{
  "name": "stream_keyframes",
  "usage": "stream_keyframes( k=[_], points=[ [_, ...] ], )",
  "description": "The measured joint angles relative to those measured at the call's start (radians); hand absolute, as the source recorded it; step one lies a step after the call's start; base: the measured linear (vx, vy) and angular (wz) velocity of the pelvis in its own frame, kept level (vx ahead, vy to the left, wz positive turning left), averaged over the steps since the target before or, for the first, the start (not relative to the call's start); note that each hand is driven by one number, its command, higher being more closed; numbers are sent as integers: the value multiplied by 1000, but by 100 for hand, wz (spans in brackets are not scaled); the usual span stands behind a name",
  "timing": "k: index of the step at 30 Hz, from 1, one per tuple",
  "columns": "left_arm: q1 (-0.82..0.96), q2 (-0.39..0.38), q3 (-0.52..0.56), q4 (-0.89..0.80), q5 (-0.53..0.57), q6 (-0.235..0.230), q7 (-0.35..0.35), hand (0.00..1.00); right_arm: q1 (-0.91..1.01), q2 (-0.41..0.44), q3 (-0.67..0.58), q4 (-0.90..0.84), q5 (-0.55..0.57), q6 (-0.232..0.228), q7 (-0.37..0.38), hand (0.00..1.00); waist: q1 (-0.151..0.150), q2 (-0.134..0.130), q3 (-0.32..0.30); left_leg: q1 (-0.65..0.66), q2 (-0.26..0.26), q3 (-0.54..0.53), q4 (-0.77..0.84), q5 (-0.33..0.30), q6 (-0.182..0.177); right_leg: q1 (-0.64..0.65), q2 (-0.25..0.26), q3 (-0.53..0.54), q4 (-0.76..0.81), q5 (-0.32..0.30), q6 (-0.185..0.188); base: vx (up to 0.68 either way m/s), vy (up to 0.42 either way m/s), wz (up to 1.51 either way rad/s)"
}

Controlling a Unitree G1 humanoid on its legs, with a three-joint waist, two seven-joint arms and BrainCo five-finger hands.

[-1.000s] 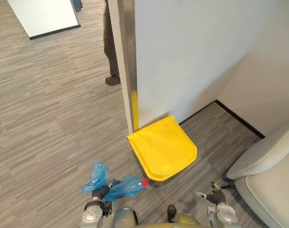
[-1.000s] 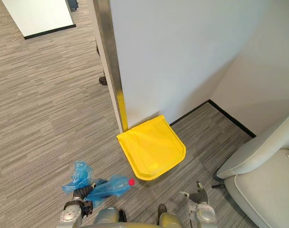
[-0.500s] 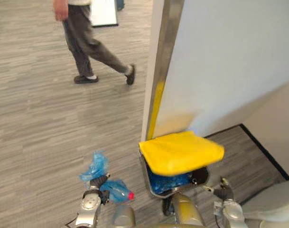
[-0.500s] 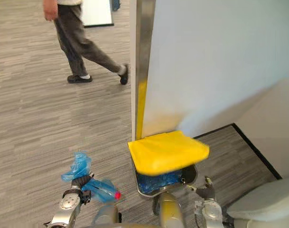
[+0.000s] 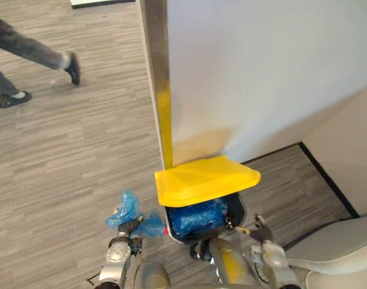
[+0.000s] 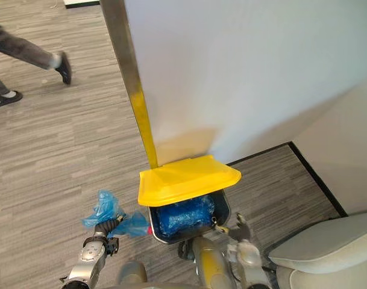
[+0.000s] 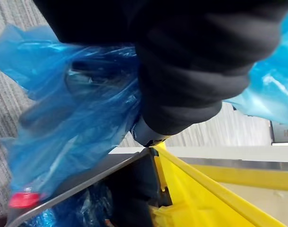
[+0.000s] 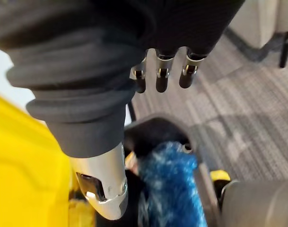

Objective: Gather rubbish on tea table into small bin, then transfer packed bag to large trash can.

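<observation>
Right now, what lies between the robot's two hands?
In the left eye view, the open trash can, lid raised, stands between left hand and right hand.

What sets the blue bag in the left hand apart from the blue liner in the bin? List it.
The bag hangs bunched from the left hand, outside the bin; the liner sits inside it. The bag looks paler, the liner deeper blue. Both are crinkled plastic.

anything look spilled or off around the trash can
Nothing stands out. The trash can's yellow lid is tilted up over a blue liner. The left hand grips the blue bag beside the can, not yet inside; the right hand is open at the can's other side. No litter shows on the floor nearby.
</observation>
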Motion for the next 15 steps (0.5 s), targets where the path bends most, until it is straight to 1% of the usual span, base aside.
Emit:
stream_keyframes(
  k=[1, 2, 3, 4, 5, 6, 7, 8, 9, 10, 11, 12, 13, 14, 15],
  points=[
    [-6, -8, -12, -4, 0, 0, 1, 100, -80, 3, 44, -2, -4, -2, -2, 0, 3, 10, 5, -53, -7, 0, 57, 4, -6, -21, 1, -17, 0, 6, -9, -157, -171, 20],
    [-19, -13, -37, -16, 0, 0, 2, 100, -174, 0, 71, -4, -4, -13, -6, 0, 17, 26, 20, -98, -8, -15, 81, 38, 0, -39, 8, -33, -2, 12, -16, -150, -128, 15],
    [-26, -16, -48, -26, 0, 0, 3, 100, -208, 2, 71, -4, -4, -16, -10, 0, 27, 27, 24, -111, -8, -17, 77, 44, 3, -51, 7, -36, -2, 13, -16, -185, -172, 34],
    [-47, -20, -71, -61, -1, -1, 5, 100, -306, -5, 77, 1, -4, -19, -22, 0, 35, 34, 59, -139, -10, -37, 76, 62, 7, -59, 2, -52, -14, 13, -16, -144, -150, 50],
    [-61, -20, -86, -97, -2, -13, 9, 100, -397, -21, 93, 17, -4, -19, -38, 0, 41, 33, 85, -186, -32, -46, 152, 60, -1, -71, -15, -77, -25, 28, -39, -144, -150, 54],
    [-70, -20, -91, -109, -2, -19, 10, 100, -437, -32, 98, 23, -4, -19, -46, 0, 46, 27, 92, -217, -56, -43, 218, 54, 8, -79, -30, -94, -33, 51, -62, -236, -65, 43],
    [-92, -18, -101, -133, -9, -32, 19, 100, -523, -65, 103, 50, -3, -18, -64, 0, 55, 29, 116, -262, -115, -37, 349, 41, 31, -83, -41, -112, -66, 84, -53, -214, -28, 27],
    [-112, -16, -104, -146, -27, -44, 30, 100, -584, -89, 109, 61, -3, -18, -70, 0, 54, 26, 142, -276, -155, -9, 389, 29, 52, -82, -43, -112, -94, 89, -42, -300, -30, 26],
    [-123, -16, -105, -155, -33, -46, 32, 100, -616, -103, 109, 68, -3, -19, -72, 0, 53, 30, 154, -275, -171, 11, 394, 25, 63, -82, -42, -111, -106, 91, -33, -220, -5, 29],
    [-152, -15, -118, -170, -37, -54, 32, 100, -679, -139, 108, 79, -3, -18, -79, 0, 52, 44, 178, -266, -180, 43, 352, -8, 131, -96, -33, -105, -102, 96, -23, -210, -4, 31],
    [-159, -14, -121, -181, -45, -58, 32, 100, -700, -151, 108, 82, -2, -16, -85, 0, 49, 44, 187, -260, -173, 44, 324, -33, 134, -106, -30, -98, -97, 99, -23, -203, -32, 39],
    [-195, -8, -131, -196, -55, -65, 35, 100, -743, -178, 106, 91, -1, -14, -93, 0, 53, 28, 217, -265, -172, 53, 315, -44, 125, -121, -29, -70, -96, 103, -19, -213, -80, 33],
    [-210, -4, -146, -209, -67, -68, 45, 100, -774, -193, 106, 101, 0, -12, -96, 0, 54, 28, 234, -278, -172, 47, 312, -44, 126, -121, -26, -64, -122, 112, -2, -252, -120, 32],
    [-216, 0, -167, -229, -76, -77, 49, 100, -812, -201, 107, 106, 7, -9, -101, 0, 59, 34, 249, -293, -159, 43, 303, -41, 130, -150, -13, -6, -65, 143, -71, -197, -107, 43],
    [-218, 5, -182, -239, -82, -79, 49, 100, -826, -209, 108, 106, 7, -9, -108, 0, 49, 38, 263, -295, -155, 42, 303, -38, 125, -162, -14, 76, 0, 163, -117, -107, -160, 56]
  ],
)
